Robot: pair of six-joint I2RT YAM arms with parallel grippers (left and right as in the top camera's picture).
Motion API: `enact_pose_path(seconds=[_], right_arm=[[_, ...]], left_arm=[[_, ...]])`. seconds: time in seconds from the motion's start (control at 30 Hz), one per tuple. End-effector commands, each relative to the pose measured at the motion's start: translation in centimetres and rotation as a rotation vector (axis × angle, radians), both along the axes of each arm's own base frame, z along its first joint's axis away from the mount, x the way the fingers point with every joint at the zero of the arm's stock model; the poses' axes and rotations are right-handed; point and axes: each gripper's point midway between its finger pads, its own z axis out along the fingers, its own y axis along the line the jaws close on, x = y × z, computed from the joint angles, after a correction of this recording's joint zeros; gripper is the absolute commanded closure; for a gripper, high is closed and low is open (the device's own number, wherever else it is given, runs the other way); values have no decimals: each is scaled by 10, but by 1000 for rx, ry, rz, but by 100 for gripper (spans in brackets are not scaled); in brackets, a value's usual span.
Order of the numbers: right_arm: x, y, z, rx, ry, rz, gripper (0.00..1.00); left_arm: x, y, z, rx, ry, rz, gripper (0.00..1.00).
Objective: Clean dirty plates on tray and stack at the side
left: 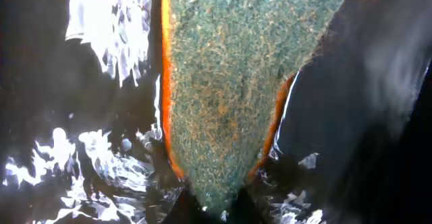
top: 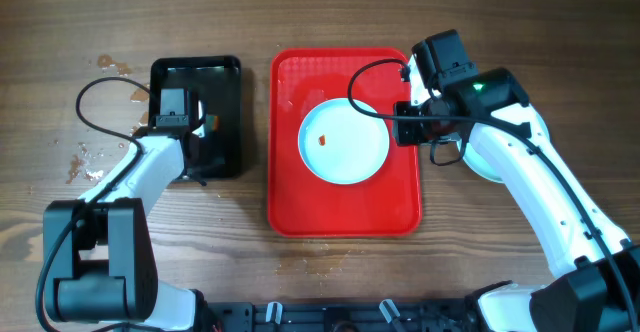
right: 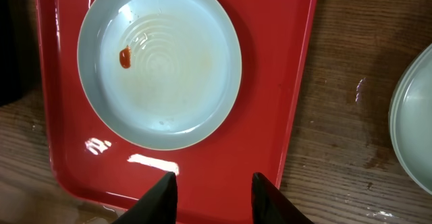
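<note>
My right gripper (right: 214,196) is spread wide with nothing in it, over the right edge of the red tray (right: 283,116). Past it, one plate (right: 175,82) lies in that tray with a small red spot (right: 125,57) on it. Farther off, the other plates (right: 413,123) sit stacked on the table (right: 337,136) beside the tray. From above, my arm hides most of them.

My left camera sees only a green sponge (left: 229,82) with an orange edge, over wet black. From above, my left gripper (top: 185,122) is over the black tray (top: 225,82). It is pinching the sponge.
</note>
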Motion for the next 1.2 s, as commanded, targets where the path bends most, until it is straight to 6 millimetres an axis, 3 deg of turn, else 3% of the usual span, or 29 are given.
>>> enact_pose_path(seconds=[0.0, 0.03, 0.07, 0.1, 0.17, 0.27, 0.37, 0.4, 0.43, 0.53, 0.57, 0.6, 0.67, 0.77, 0.87, 0.93, 1.0, 1.1, 1.17], right_arm=[[-1, 1, 4, 13, -13, 13, 64], [-1, 1, 4, 13, -13, 13, 64], [-1, 1, 4, 13, -13, 13, 64], [0, 1, 5, 13, -15, 13, 63], [0, 1, 5, 14, -17, 13, 63], [0, 1, 5, 14, -17, 13, 64], [0, 1, 5, 14, -18, 13, 63], [1, 1, 5, 15, -20, 13, 63], [1, 1, 5, 15, -19, 13, 63], [1, 1, 5, 15, -20, 13, 63], [1, 1, 5, 15, -20, 13, 63], [1, 1, 5, 15, -20, 13, 63], [1, 1, 5, 15, -20, 13, 63], [1, 1, 5, 15, -20, 13, 63], [3, 2, 5, 15, -31, 23, 62], [3, 2, 0, 13, -25, 22, 50], [3, 2, -14, 4, 2, 22, 52], [8, 4, -47, 8, 14, -4, 56], [11, 5, -71, 6, 19, -5, 59]], left_arm=[[10, -5, 29, -22, -43, -13, 96], [17, -5, 47, -21, -76, -16, 96], [21, -5, 61, -22, -111, -16, 55], [22, -5, 66, -21, -126, -16, 35], [21, -5, 65, -18, -122, -15, 31], [25, 2, 61, 22, -131, -2, 35], [27, 2, 36, 18, -118, -4, 43], [28, 1, 24, 14, -103, -5, 51], [29, -3, 12, -9, -80, -12, 65], [25, -6, -3, -26, -41, -17, 90], [24, -8, -4, -33, -31, -19, 96], [21, -7, -3, -32, -23, -19, 96], [20, -7, 9, -32, -39, -19, 96], [36, -7, 65, -32, -190, -22, 96], [39, -8, 102, -33, -300, -25, 96], [41, -33, 135, -107, -380, -88, 96], [42, -68, 154, -196, -414, -147, 96], [39, -131, 157, -301, -420, -228, 96], [36, -162, 154, -352, -411, -242, 96]])
